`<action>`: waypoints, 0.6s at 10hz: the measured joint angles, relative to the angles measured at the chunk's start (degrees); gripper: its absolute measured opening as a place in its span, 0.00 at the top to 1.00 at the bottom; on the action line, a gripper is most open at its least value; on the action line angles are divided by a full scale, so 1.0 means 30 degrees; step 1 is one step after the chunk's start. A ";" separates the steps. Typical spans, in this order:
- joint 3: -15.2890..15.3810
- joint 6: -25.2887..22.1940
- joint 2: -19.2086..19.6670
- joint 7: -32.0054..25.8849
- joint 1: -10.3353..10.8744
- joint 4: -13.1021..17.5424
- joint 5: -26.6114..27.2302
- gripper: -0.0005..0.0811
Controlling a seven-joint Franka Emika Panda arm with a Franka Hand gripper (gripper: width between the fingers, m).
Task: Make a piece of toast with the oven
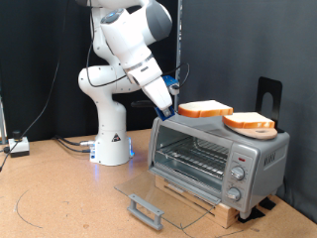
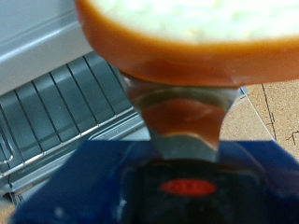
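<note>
Silver-grey, the oven (image 1: 218, 159) sits on a wooden board on the counter (image 1: 59, 198), its glass door (image 1: 163, 198) dropped flat open and the wire rack (image 2: 56, 103) bare. Your hand (image 1: 173, 102) is closed on a spatula carrying the piece of toast (image 1: 205, 109), just above the oven's roof at the exterior view's left end. 1 more slice (image 1: 249, 123) lies on the roof beside it.

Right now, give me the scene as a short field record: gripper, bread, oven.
gripper: at the oven top's left end in the exterior view, gripping a spatula under the near bread slice
carried slice: flat, just over the oven roof; orange-brown crust fills the wrist view
second slice: lying on the oven roof, further right
oven: glass door dropped open, wire rack bare
</note>
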 joint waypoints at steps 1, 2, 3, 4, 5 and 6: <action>-0.0390 -0.0156 -0.0006 -0.0852 -0.0079 -0.0012 -0.0070 0.51; -0.1000 -0.0796 -0.0009 -0.1673 -0.0297 0.0061 -0.0390 0.51; -0.1589 -0.1578 -0.0009 -0.2203 -0.0633 0.0223 -0.0842 0.51; -0.2090 -0.2377 -0.0002 -0.2528 -0.0989 0.0454 -0.1488 0.51; -0.2532 -0.2877 0.0001 -0.2822 -0.1332 0.0667 -0.2088 0.51; -0.2930 -0.3019 0.0013 -0.3055 -0.1667 0.0825 -0.2650 0.51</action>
